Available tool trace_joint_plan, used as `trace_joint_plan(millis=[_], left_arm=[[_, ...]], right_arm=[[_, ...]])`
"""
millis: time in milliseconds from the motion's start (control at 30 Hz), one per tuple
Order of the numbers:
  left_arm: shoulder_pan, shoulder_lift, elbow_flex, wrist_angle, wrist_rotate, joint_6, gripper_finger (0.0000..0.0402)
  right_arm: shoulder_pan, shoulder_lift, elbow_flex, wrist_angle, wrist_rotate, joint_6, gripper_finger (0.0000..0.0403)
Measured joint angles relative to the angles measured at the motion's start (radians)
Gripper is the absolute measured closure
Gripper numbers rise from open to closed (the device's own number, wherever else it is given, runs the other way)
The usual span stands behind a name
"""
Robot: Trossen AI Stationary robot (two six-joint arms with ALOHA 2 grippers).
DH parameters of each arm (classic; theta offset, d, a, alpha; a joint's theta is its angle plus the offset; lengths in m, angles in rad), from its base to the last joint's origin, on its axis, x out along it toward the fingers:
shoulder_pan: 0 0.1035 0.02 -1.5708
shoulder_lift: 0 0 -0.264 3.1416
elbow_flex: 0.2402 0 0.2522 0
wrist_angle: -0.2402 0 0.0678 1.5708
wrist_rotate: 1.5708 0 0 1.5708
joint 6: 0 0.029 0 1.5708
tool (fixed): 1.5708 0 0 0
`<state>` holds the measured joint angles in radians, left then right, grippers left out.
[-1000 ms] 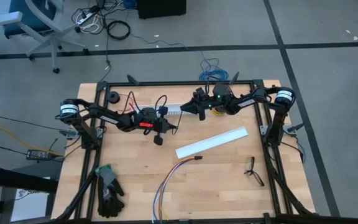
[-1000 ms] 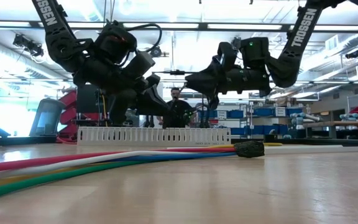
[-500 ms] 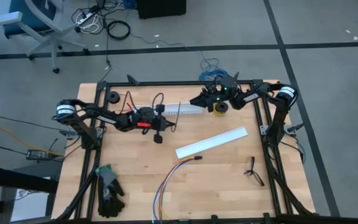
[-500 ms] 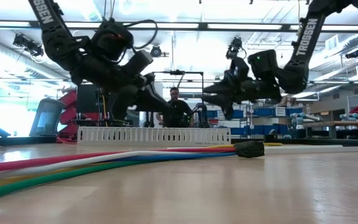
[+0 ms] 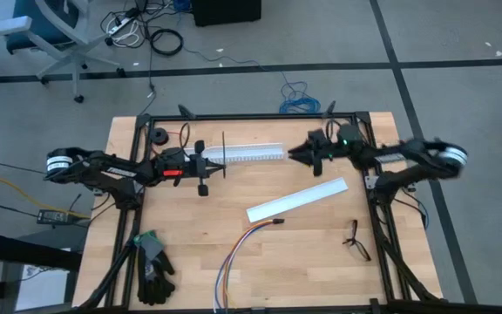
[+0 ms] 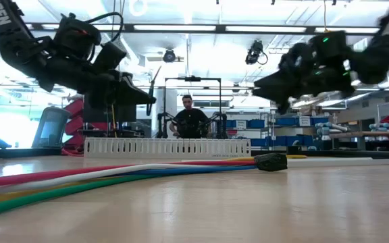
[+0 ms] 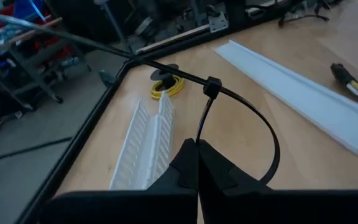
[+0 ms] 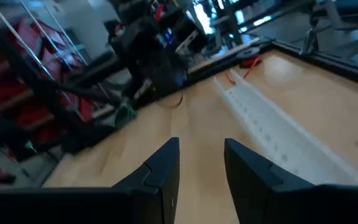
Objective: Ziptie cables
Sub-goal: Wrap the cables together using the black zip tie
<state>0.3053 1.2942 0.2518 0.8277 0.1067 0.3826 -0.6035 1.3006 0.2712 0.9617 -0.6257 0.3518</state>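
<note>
We see the left gripper clamped on the ziptie, looped, held above the slotted channel at the table's far side – right gripper parted, holding nothing, beyond the channel's other end – cables lie near the front edge

We see the slotted channel at the table's far edge, flat channel mid-table, cables at near edge, gloves near-left.
</note>
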Motion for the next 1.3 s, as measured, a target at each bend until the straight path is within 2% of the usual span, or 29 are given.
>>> trace_joint_plan(millis=[200, 267, 367, 533, 700, 867, 1067, 1300], left_arm=[[-0.028, -0.016, -0.017, -0.002, -0.001, -0.019, 0.0401], [-0.042, -0.016, -0.016, -0.002, 0.000, -0.018, 0.0401], [-0.073, -0.025, -0.016, -0.007, -0.001, -0.025, 0.0401], [-0.152, -0.041, -0.012, -0.001, -0.001, -0.035, 0.0401], [-0.222, -0.041, -0.012, -0.005, -0.001, -0.082, 0.0401], [-0.281, -0.040, -0.012, -0.008, -0.054, -0.083, 0.0401], [-0.300, -0.040, -0.012, -0.012, -0.107, -0.083, 0.0401], [-0.300, -0.040, -0.012, -0.013, -0.109, -0.135, 0.0401]], right_arm=[[0.321, -0.317, -0.043, -0.479, 0.413, -0.077, 0.0289], [0.447, -0.396, -0.027, -0.633, 0.569, -0.072, 0.0289], [0.621, -0.476, 0.006, -0.768, 0.762, -0.022, 0.0289], [0.879, -0.475, 0.046, -0.854, 1.023, 0.067, 0.0289], [1.064, -0.347, 0.074, -0.868, 1.232, 0.188, 0.0290], [1.148, -0.143, 0.136, -0.869, 1.320, 0.302, 0.0301], [1.158, 0.096, 0.228, -0.866, 1.288, 0.303, 0.0318], [1.157, 0.235, 0.257, -0.809, 1.250, 0.303, 0.0323]])
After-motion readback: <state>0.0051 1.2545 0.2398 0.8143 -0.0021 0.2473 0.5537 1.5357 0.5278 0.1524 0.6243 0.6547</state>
